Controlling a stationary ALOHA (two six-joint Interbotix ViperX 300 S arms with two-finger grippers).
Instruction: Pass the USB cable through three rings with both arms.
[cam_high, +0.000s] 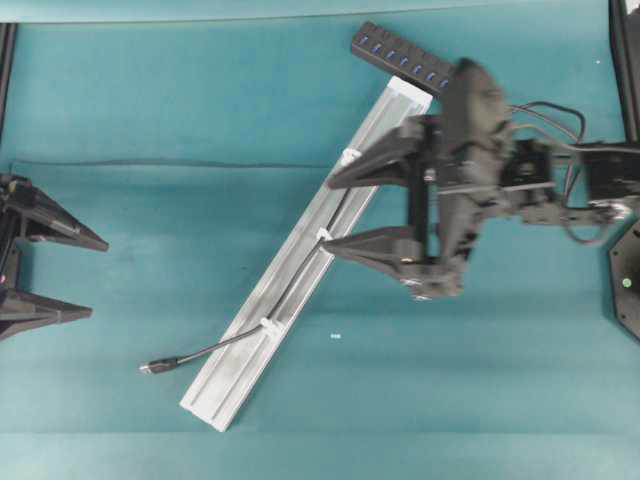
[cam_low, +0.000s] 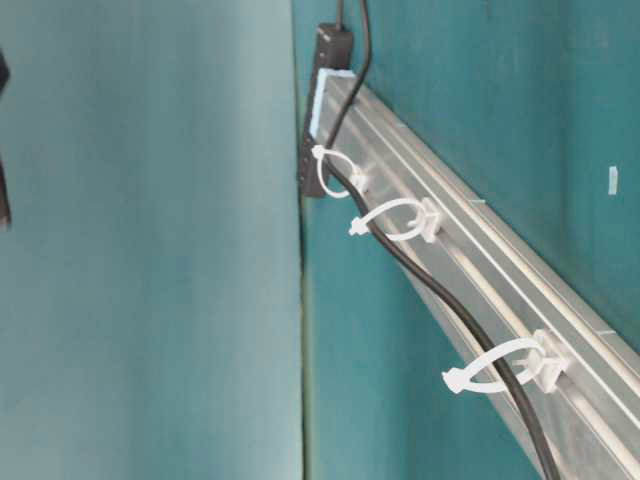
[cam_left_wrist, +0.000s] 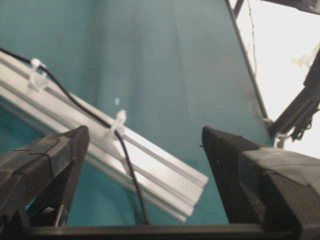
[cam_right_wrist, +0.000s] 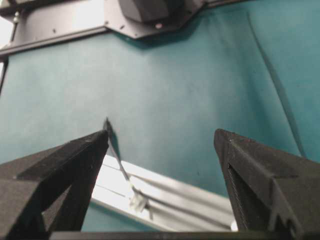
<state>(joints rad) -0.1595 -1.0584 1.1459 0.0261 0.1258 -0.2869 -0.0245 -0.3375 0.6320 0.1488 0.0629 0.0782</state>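
usb cable (cam_high: 290, 290) lies threaded through three rings (cam_high: 323, 234), clear of both arms' wide-spread jaws.

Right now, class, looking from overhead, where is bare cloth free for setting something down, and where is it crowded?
Free: between the left pincer and the rail; also below the right pincer, right of the rail. Crowded: along the rail, where the USB cable threads the rings.
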